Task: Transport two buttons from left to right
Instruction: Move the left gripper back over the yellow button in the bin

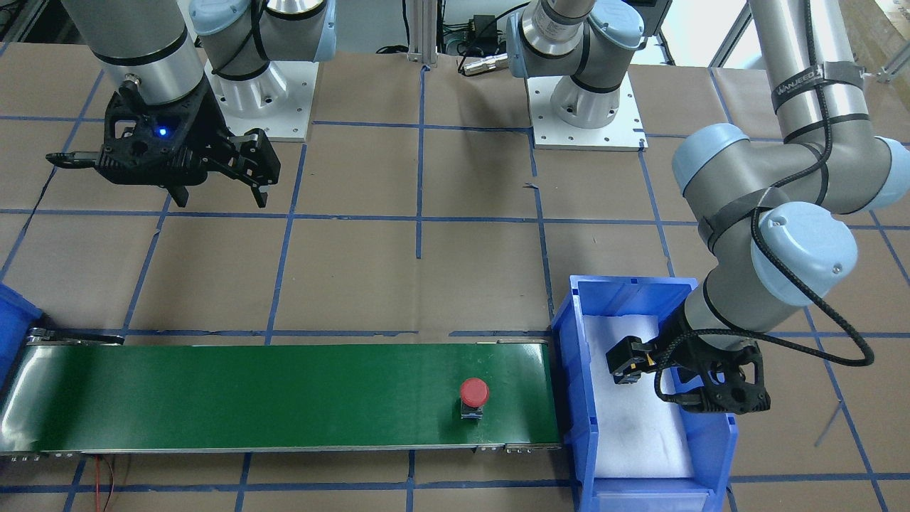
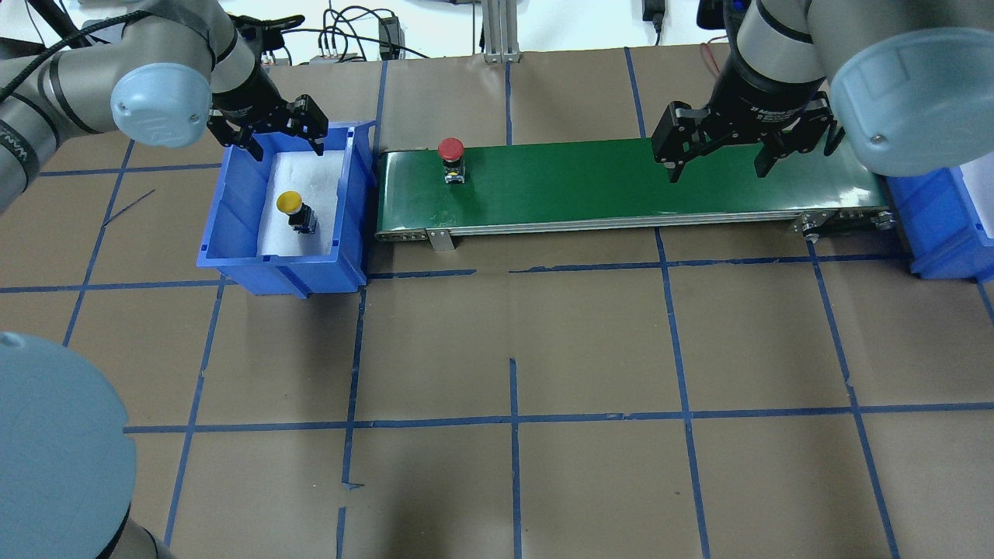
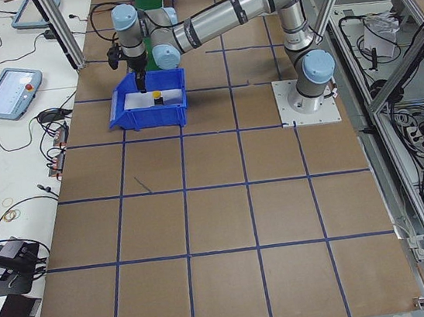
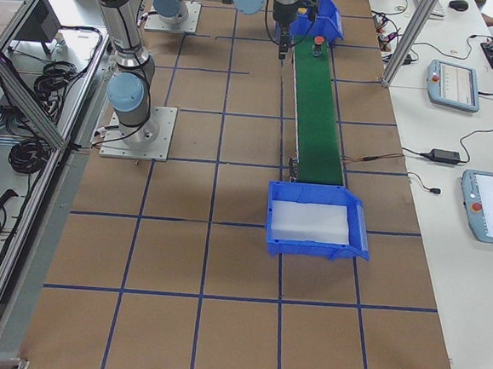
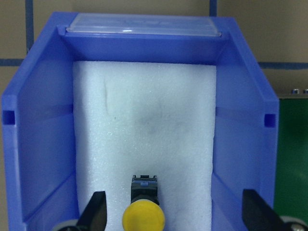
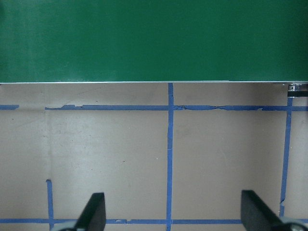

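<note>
The red button (image 2: 450, 149) stands upright on the green conveyor belt (image 2: 590, 182), near its left end; it also shows from the front (image 1: 473, 392). The yellow button (image 2: 289, 203) lies on the white foam inside the left blue bin (image 2: 233, 202). My left gripper (image 2: 281, 147) hangs open over that bin's far end. In the left wrist view the yellow button (image 5: 143, 216) lies between the fingers (image 5: 96, 211), nearer the left one and untouched. My right gripper (image 2: 718, 172) hovers open and empty above the table beside the belt's right part.
A second blue bin (image 2: 943, 233) with a white foam floor sits at the belt's right end, also seen in the exterior right view (image 4: 316, 217). The brown table (image 2: 512, 349) carries a grid of blue tape. Both arm bases stand behind the belt.
</note>
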`<action>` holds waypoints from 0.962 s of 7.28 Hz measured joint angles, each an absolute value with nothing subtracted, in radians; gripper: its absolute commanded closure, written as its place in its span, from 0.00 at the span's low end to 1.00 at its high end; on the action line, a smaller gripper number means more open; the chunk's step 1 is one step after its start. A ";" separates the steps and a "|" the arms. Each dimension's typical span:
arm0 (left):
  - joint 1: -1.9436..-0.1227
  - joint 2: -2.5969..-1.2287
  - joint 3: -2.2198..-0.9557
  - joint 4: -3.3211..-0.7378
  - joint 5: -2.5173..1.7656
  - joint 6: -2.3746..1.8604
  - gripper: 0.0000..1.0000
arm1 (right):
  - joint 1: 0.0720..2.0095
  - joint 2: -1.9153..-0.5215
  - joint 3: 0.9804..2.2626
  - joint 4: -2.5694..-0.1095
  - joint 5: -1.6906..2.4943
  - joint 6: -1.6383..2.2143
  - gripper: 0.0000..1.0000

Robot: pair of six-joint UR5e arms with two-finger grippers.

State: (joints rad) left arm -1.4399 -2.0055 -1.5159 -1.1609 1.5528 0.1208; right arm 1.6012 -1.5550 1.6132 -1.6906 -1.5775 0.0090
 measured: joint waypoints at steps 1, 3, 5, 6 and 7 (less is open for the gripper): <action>-1.439 -2.005 -1.536 -1.146 1.557 0.124 0.00 | 1.601 -1.555 1.611 -1.691 -1.582 0.005 0.00; -1.439 -2.005 -1.562 -1.124 1.560 0.127 0.00 | 1.600 -1.554 1.607 -1.692 -1.587 0.002 0.00; -1.439 -2.005 -1.577 -1.119 1.560 0.129 0.00 | 1.600 -1.553 1.608 -1.692 -1.589 0.002 0.00; -1.439 -2.005 -1.585 -1.114 1.560 0.134 0.00 | 1.600 -1.551 1.605 -1.692 -1.589 0.000 0.00; -1.439 -2.005 -1.591 -1.111 1.560 0.139 0.00 | 1.600 -1.547 1.602 -1.693 -1.588 -0.002 0.00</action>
State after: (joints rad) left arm -1.4389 -2.0049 -1.5915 -1.1113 1.5600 0.1391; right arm 1.5999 -1.5473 1.6017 -1.6927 -1.5884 -0.0016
